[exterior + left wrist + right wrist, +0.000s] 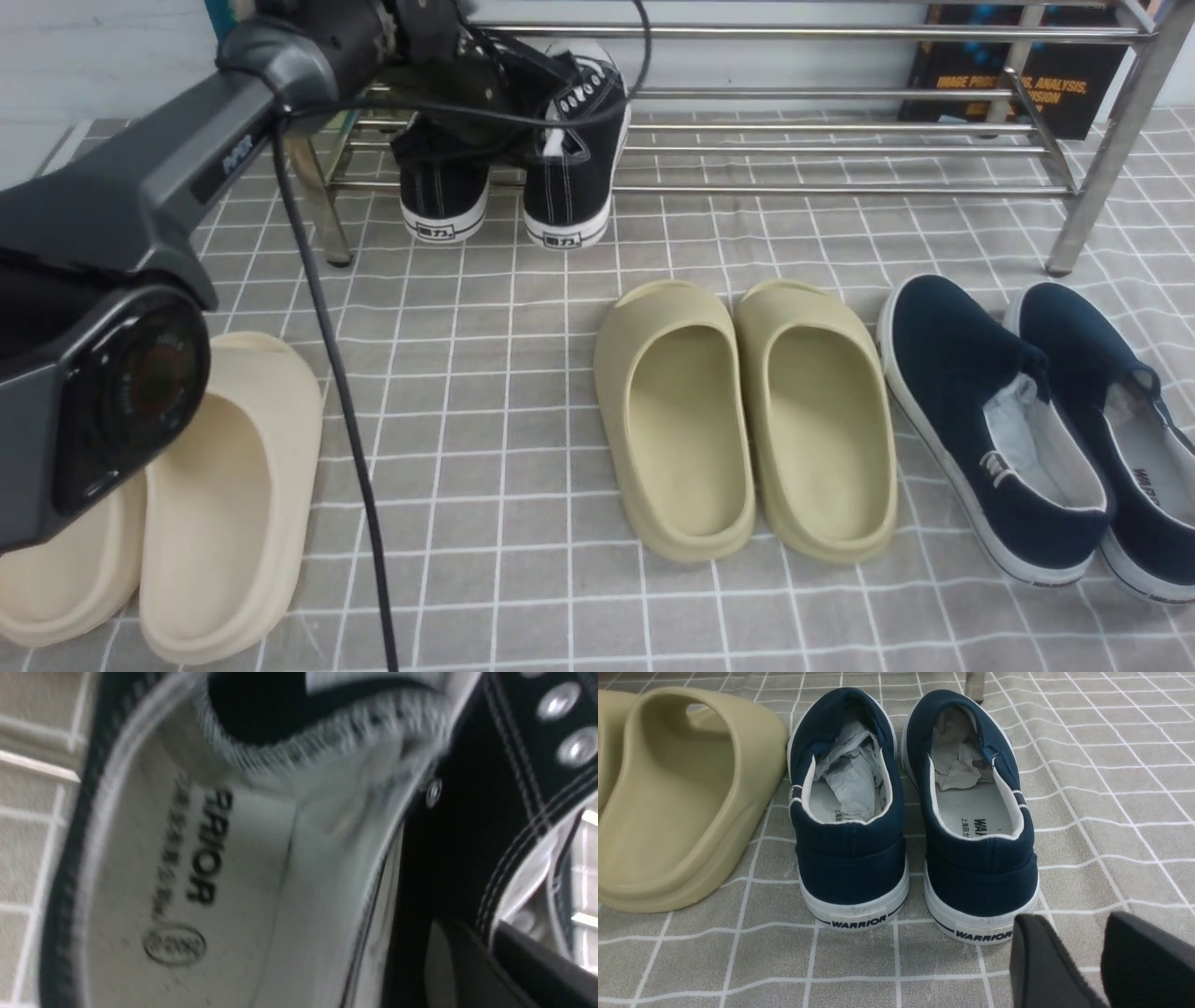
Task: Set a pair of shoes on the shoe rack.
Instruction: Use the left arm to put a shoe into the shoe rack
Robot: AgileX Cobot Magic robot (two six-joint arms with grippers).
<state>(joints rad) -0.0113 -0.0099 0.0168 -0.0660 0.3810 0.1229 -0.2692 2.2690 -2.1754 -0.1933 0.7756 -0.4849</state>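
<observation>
The pair of shoes, two black canvas sneakers [443,196] [571,177], rests side by side on the low bars of the shoe rack [840,189], heels toward me. My left gripper [495,103] reaches down between them, mostly hidden by its own wrist. In the left wrist view, the left gripper [490,947] has its fingers close on either side of one sneaker's stitched side wall [514,858]; the other sneaker's insole [201,858] fills the rest of the view. My right gripper [1083,952] hangs open over the cloth with nothing between its fingers.
Beige slides [233,495] lie at front left under my left arm, olive slides [747,420] in the middle, navy slip-ons [990,420] at right, just ahead of the right gripper. A cable [345,401] hangs from the left arm. A dark book [1018,84] leans behind the rack.
</observation>
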